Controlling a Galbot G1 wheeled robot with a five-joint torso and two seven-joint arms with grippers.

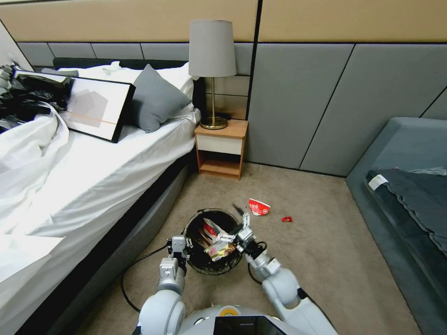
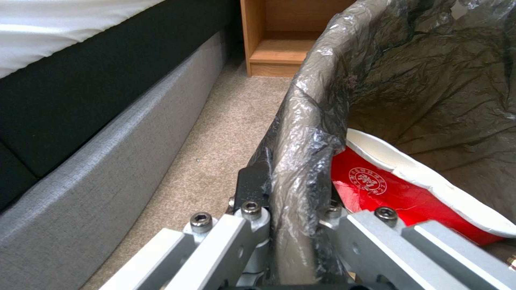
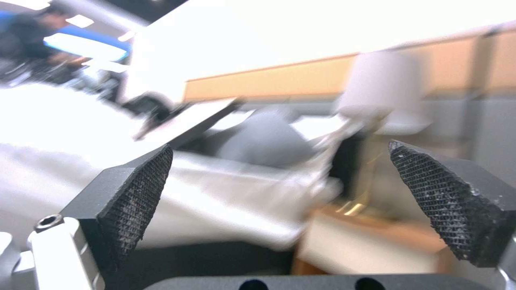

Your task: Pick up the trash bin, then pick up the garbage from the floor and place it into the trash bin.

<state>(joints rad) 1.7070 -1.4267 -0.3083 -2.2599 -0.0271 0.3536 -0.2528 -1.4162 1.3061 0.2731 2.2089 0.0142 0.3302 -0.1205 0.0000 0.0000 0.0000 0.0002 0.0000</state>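
The trash bin (image 1: 195, 222), round with a dark liner bag, stands on the carpet in front of me. My left gripper (image 1: 185, 244) is shut on its near-left rim; in the left wrist view the left gripper (image 2: 293, 193) clamps the bag-covered rim (image 2: 306, 133). Inside the bin lie a red-and-white crumpled cup (image 2: 398, 181) and a yellow wrapper (image 1: 219, 251). My right gripper (image 1: 243, 229) hovers over the bin's right rim; its pads (image 3: 137, 193) stand wide apart with nothing between them. Garbage on the floor beyond the bin: a red-and-white crumpled cup (image 1: 259, 207), a small red scrap (image 1: 286, 219) and a thin dark piece (image 1: 238, 209).
The bed (image 1: 93, 186) runs along the left, its grey base close beside the bin. A wooden nightstand (image 1: 221, 149) with a lamp (image 1: 212, 51) stands at the far wall. A grey sofa (image 1: 405, 195) lines the right. A black cable (image 1: 135, 267) loops on the carpet near my left arm.
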